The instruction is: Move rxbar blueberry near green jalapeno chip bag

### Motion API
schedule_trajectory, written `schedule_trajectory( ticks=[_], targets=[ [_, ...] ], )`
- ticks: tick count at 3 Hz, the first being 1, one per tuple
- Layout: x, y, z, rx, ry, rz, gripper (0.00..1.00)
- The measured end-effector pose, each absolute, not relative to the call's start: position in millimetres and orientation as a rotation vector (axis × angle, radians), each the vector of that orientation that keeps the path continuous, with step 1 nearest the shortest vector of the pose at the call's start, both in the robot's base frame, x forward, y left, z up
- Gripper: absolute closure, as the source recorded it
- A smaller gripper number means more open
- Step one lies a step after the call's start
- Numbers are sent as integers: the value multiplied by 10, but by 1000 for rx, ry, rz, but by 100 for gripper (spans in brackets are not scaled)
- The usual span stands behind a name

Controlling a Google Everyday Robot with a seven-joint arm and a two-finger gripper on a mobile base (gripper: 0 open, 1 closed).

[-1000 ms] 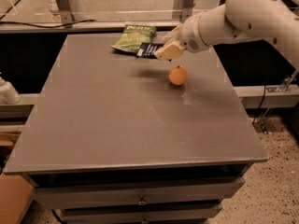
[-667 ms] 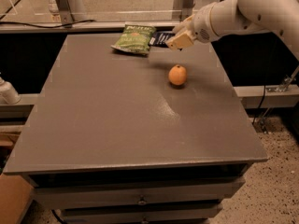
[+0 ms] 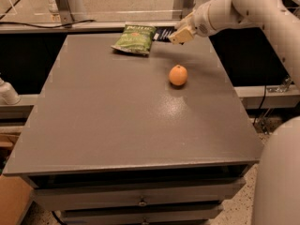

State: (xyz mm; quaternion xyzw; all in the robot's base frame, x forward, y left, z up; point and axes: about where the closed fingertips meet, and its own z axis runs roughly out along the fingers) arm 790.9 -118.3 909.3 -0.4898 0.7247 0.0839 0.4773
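Note:
The rxbar blueberry (image 3: 162, 33) is a small dark navy bar at the table's back edge, just right of the green jalapeno chip bag (image 3: 135, 39). The bag lies flat at the back centre of the grey table (image 3: 117, 125). My gripper (image 3: 178, 35) comes in from the right on the white arm and is shut on the bar's right end, holding it low over the table beside the bag. Only the bar's left part shows; the rest is hidden by the gripper.
A round orange fruit (image 3: 178, 75) sits on the table in front of the gripper. The white arm (image 3: 243, 8) spans the back right. Drawers (image 3: 140, 201) run under the table's front edge. Metal posts (image 3: 61, 3) stand behind the table.
My gripper has carried the bar back from above the orange to the back edge, right beside the chip bag. The orange and the bag have not moved.

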Motion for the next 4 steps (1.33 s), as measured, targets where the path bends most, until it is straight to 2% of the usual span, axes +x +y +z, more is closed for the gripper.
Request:
schedule_trajectory(
  ticks=[2,3,4],
  targets=[
    [8107,-1004,8679,-1231,1815,254,100],
    [8132,-969,8586,-1241,1833,263,84],
    [8129,-964,8540,-1244,1846,268,62]
  ],
)
